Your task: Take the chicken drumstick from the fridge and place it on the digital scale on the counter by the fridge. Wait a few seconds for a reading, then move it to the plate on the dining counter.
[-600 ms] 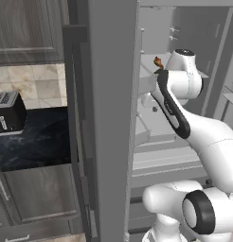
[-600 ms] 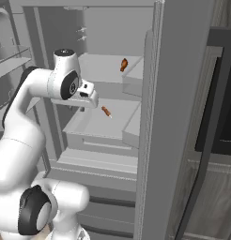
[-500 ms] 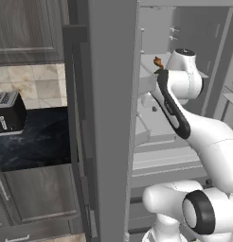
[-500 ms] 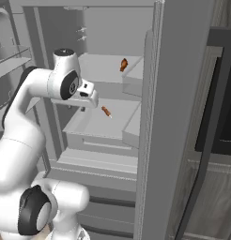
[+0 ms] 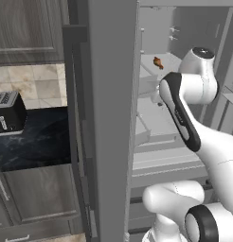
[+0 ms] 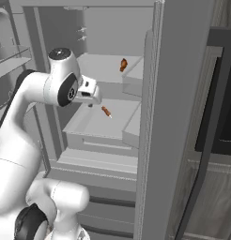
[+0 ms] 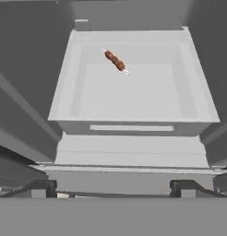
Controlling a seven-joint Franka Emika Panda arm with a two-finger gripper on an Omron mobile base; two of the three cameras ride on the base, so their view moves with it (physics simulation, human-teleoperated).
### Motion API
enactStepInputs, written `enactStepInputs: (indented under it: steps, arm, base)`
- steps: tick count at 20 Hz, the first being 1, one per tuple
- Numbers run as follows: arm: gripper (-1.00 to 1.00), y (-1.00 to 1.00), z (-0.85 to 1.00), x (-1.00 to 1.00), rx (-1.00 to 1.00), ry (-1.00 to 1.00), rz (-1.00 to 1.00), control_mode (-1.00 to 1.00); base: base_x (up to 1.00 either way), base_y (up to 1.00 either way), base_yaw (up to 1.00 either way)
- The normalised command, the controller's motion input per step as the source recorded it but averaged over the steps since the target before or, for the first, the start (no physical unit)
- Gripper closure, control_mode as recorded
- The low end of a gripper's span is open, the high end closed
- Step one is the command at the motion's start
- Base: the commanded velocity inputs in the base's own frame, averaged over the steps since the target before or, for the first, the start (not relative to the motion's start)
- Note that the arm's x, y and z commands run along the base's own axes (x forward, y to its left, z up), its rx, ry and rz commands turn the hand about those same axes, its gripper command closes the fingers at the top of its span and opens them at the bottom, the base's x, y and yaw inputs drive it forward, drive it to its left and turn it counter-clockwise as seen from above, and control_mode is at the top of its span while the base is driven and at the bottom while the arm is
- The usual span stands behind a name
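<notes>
Inside the open fridge [image 6: 112, 154], the jaws [image 7: 114, 188] stand wide apart and carry nothing, their two dark tips far apart at the foot of the hand view. Nothing of the task looks done: the drumstick is not picked up, so the weighing on the scale and the carry to the plate are all still ahead, by my reading.

Just below and ahead of the jaws lies a pale bin [image 7: 134, 83], and in it, toward its far side, a small skewer [image 7: 116, 61] of brown chunks on a thin stick. It is not the drumstick.

Farther on and higher than the jaws, on an upper shelf [image 6: 96, 68] near the back wall, sits the chicken drumstick [image 6: 123, 64]. It is a small orange-brown piece with a reddish tinge, stubby and slightly tapered, apparently resting alone on the bare shelf; the left base view shows it [image 5: 157, 62] as well, well apart from the jaws. Its finer shape is too small to tell.

Off to the arm's left, outside the fridge, a black toaster [image 5: 8, 113] stands on the dark marble worktop [image 5: 38, 142].
</notes>
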Motion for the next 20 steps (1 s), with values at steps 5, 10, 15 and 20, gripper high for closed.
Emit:
enactStepInputs:
  steps: [5, 10, 15, 20]
  arm:
    - [-1.00, -0.33, 0.20, -0.01, -0.03, -0.14, -0.08, -1.00]
    - [-1.00, -0.36, 0.14, 0.06, -0.04, -0.12, -0.09, -1.00]
    - [-1.00, -0.33, 0.23, 0.18, -0.01, -0.09, -0.07, -1.00]
    - [-1.00, -0.17, 0.44, 0.38, 0.00, -0.05, -0.03, -1.00]
  base:
    - [0.00, 0.00, 0.00]
    - [0.00, 0.00, 0.00]
    - [0.00, 0.00, 0.00]
    - [0.00, 0.00, 0.00]
